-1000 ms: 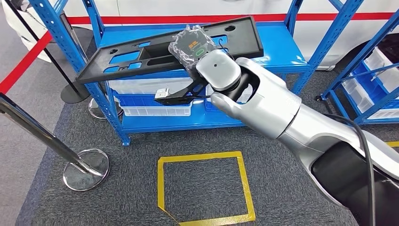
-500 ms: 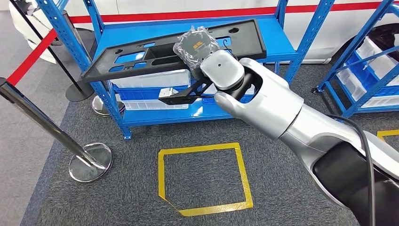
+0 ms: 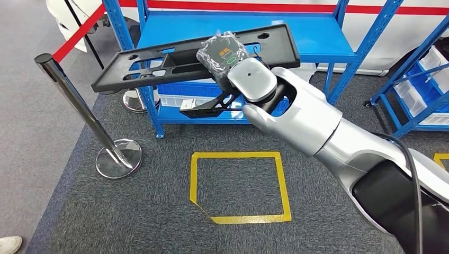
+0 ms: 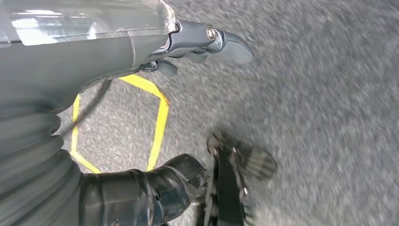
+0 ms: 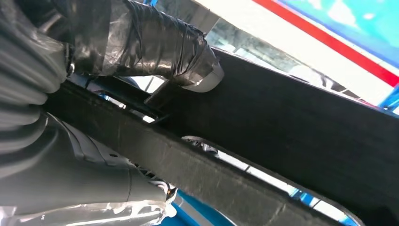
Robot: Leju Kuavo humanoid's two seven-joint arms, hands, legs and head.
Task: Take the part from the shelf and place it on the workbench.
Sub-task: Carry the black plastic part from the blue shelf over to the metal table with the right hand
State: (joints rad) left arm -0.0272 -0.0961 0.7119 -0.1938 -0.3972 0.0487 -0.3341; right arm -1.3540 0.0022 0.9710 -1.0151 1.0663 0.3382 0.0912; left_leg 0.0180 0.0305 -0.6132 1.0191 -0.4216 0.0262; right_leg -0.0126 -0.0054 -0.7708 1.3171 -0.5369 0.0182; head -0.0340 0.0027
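Overhead, one black part [image 3: 180, 61] in right hand [image 3: 222, 55].

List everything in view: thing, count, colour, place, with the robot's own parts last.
Part: one, black, long flat panel with cutouts, held up in front of the shelf.
Shelf: one, blue, straight ahead; white bins on its lower level.
Second shelf: one, blue, far right, holding white bins.
Stanchions: at least two, chrome, on the left, with a red belt.
Tape squares: two, yellow, on the grey carpet.
Shoe: one, white, lower left corner.
Right hand: grips the part.
Left hand: hangs over the carpet, holding nothing.
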